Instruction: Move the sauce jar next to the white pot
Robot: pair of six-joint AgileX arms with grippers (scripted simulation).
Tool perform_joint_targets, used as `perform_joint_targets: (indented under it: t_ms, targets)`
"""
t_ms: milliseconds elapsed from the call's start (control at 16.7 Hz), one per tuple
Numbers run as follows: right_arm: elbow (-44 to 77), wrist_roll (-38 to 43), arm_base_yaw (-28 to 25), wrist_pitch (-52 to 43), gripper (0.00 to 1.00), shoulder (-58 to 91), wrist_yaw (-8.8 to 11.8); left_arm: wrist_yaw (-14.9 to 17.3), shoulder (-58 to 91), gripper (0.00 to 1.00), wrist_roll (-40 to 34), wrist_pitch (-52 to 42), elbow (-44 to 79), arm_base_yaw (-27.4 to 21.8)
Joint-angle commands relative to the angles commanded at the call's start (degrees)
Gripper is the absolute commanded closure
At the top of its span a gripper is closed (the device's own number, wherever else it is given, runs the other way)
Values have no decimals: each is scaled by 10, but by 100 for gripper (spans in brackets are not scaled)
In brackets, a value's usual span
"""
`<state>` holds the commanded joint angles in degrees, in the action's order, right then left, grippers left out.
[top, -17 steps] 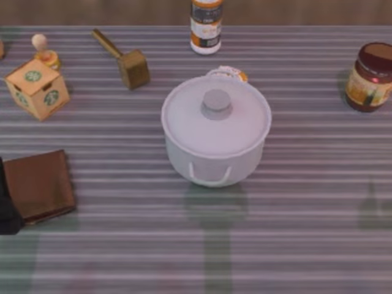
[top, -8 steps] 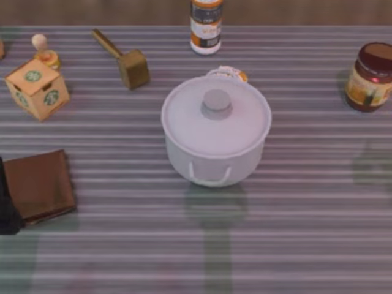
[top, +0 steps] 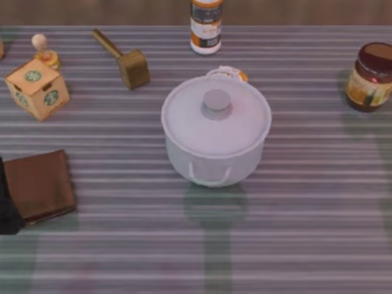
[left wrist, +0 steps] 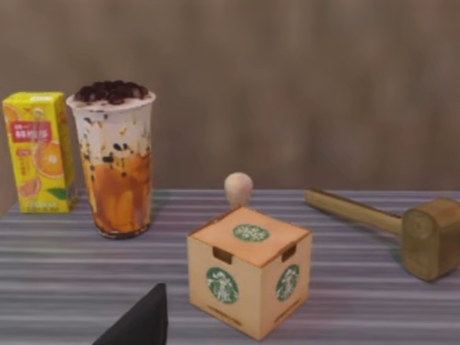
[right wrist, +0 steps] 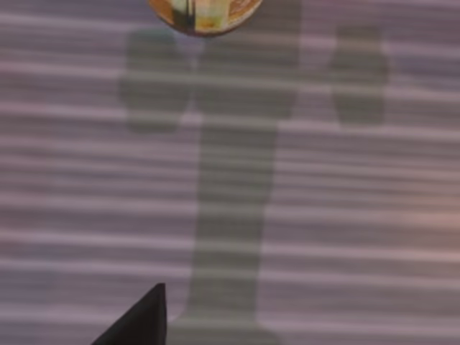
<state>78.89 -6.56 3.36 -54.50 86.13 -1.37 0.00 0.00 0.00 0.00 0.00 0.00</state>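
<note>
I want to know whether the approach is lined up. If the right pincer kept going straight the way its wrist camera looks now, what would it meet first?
Probably the table; the sauce jar sits at the far edge of the right wrist view. Only bare striped table lies before it. Depth is unclear, and only the pincer's tip is in view.

Striped grey surface (top: pixel 122 245), seen from above, with the white pot (top: pixel 215 131) at centre and the sauce jar (top: pixel 370 76) well apart at the right edge. An orange-and-white bottle (top: pixel 206 26), wooden mallet (top: pixel 127 59), printed box (top: pixel 37 88) and brown pad (top: pixel 39 185) lie along the far and left sides.
</note>
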Motion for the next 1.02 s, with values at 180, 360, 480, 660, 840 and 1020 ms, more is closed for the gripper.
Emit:
perform_joint_targets:
  t_ms: [180,360,480,660,840,1020]
  targets:
    - [158,-26,-3,-114,0,198,5,0,0,0,0,0,0,0]
    - [312,-52,-9,-193,0,361,13,0,0,0,0,0,0,0]
    - [409,-68,-15,-223,0,443,20,0,0,0,0,0,0,0]
    - [533,-89,-24,-239,0,529,31,0,0,0,0,0,0,0]
    - [614,-103,-33,-233,0,573,41,0,0,0,0,0,0,0]
    - [639,-108,-36,-227,0,585,45,0,0,0,0,0,0,0]
